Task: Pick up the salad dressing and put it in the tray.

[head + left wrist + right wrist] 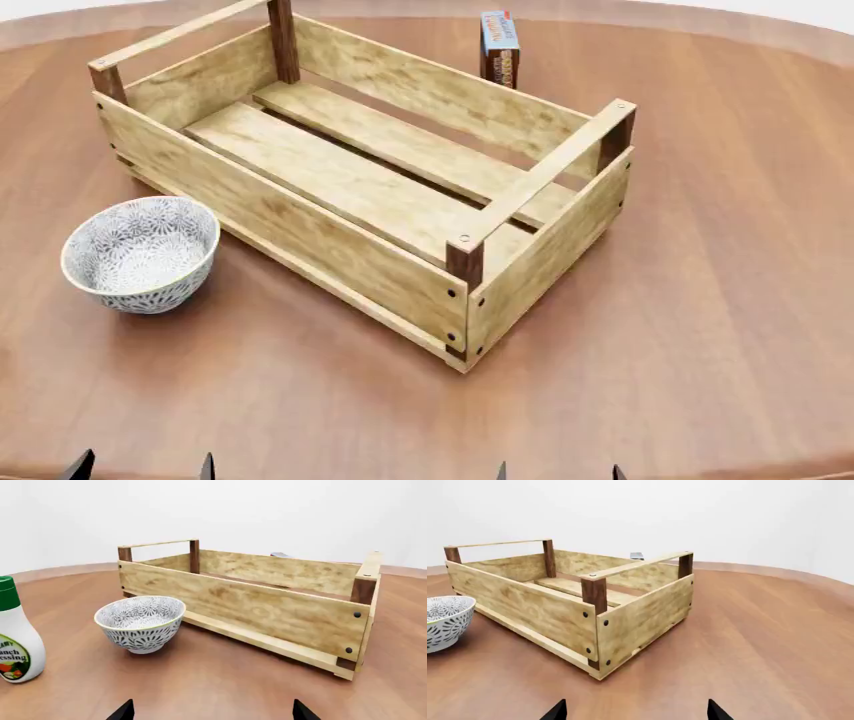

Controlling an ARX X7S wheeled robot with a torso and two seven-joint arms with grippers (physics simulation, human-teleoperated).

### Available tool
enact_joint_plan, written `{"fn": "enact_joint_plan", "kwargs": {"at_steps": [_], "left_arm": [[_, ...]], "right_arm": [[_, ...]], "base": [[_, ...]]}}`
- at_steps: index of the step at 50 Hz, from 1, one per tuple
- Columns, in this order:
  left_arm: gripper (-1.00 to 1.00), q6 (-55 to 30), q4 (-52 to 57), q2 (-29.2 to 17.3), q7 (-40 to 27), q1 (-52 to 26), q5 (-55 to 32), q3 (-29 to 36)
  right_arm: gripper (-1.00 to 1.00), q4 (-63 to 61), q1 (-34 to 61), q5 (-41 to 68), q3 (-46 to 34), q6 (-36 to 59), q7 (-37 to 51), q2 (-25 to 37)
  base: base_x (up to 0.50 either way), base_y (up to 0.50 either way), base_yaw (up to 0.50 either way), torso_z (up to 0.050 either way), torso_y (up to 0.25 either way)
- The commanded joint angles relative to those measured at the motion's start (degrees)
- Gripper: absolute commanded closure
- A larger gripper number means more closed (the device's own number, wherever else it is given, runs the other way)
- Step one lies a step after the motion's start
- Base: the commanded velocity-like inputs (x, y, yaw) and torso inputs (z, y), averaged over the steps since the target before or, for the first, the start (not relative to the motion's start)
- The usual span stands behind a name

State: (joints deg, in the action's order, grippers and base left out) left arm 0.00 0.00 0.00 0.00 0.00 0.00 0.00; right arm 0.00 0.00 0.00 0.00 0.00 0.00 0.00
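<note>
- My left end effector (212,711) shows only as two dark fingertips at the edge of my left wrist view, set wide apart with nothing between them, low over the brown wooden surface (220,680).
- My right end effector (636,710) is likewise parted and holds nothing; its two tips frame bare wood in my right wrist view.
- The salad dressing (15,632) stands upright on the surface, seen only in my left wrist view at the picture's border: a white bottle with a green cap and a ranch label. It is cut off by the frame, and it does not show in my head view.
- The tray (334,230) is the light-wood slatted crate sitting at an angle across the middle of the surface, open at the top, with nothing inside but its floor slats.
- A white patterned bowl (142,254) rests just beside the tray's long near wall, not touching it. From my left wrist view the bowl lies between the bottle and the tray.
- A blue-and-brown box (499,47) stands upright behind the tray's far wall.
</note>
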Motion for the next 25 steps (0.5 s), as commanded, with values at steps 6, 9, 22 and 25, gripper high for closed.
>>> {"fn": "enact_joint_plan", "kwargs": {"at_steps": [6,9,22,25], "left_arm": [[-1.00,-0.10,0.73,-1.65,-5.04,0.35,1.03,2.55],[-1.00,-0.12,0.93,-2.14,-5.67,0.45,0.78,3.20],[-1.00,1.03,0.88,-3.87,-7.16,0.61,1.80,6.26],[-1.00,0.99,1.00,-4.11,-7.42,0.67,1.59,6.53]], "right_arm": [[-1.00,-0.68,0.12,2.34,-2.21,0.91,1.67,2.39],[-1.00,-1.34,-0.31,2.72,-2.81,1.10,1.91,2.77],[-1.00,-4.42,-1.88,4.64,-4.48,0.59,1.72,4.36],[-1.00,-4.51,-1.92,4.99,-4.64,0.71,1.95,4.56]], "base": [[0.00,0.00,0.00,0.000,0.000],[0.00,0.00,0.00,0.000,0.000],[0.00,0.46,0.00,0.000,0.000],[0.00,0.50,0.00,0.000,0.000]]}}
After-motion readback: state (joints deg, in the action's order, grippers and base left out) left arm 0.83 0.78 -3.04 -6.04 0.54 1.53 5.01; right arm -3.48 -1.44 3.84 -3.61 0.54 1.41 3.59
